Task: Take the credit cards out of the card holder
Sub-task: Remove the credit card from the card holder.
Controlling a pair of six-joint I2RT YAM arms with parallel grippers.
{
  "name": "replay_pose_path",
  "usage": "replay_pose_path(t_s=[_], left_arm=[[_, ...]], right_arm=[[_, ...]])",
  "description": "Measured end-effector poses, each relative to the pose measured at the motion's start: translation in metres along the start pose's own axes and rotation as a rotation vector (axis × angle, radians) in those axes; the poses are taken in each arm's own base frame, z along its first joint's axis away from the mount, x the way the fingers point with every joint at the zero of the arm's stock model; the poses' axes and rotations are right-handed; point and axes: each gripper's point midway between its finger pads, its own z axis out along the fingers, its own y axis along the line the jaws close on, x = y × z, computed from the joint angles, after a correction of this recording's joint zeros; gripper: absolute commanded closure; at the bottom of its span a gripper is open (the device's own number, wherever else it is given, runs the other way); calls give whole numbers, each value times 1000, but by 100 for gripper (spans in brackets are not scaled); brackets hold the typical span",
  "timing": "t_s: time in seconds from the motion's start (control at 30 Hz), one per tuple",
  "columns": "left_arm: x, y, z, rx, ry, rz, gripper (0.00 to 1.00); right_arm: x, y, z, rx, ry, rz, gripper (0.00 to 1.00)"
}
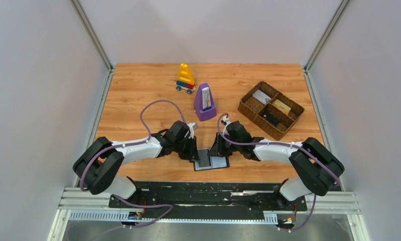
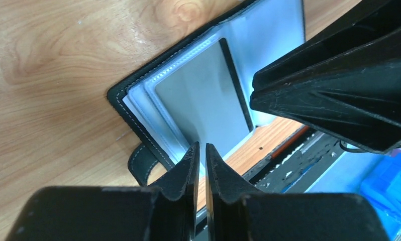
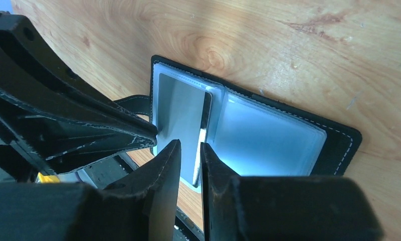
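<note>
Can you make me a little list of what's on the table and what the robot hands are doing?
card holder: open flat, grey-blue panels up
card: grey, inside a clear sleeve
left gripper: jaws nearly together at holder's edge; grip unclear
right gripper: fingers either side of card's edge; grip unclear
woven tray: far right, three flat items inside
other things: purple metronome, yellow toy

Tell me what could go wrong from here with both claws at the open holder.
1. The left claw and right claw crowd the same grey card; they could collide.
2. A pinch may catch the clear sleeve too, dragging the card holder toward the table's near edge.
</note>
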Motion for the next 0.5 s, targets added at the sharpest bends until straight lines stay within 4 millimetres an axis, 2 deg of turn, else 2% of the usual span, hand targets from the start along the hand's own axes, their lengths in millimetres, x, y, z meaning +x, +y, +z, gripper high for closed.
replay_pose_path(t_s=[0.3,0.5], left_arm=[[3,5,6,3,-4,-2,85],[3,5,7,11,-12,1,86]], right_arm=[[10,-12,9,-15,38,22,80],[11,-13,9,-31,38,22,95]])
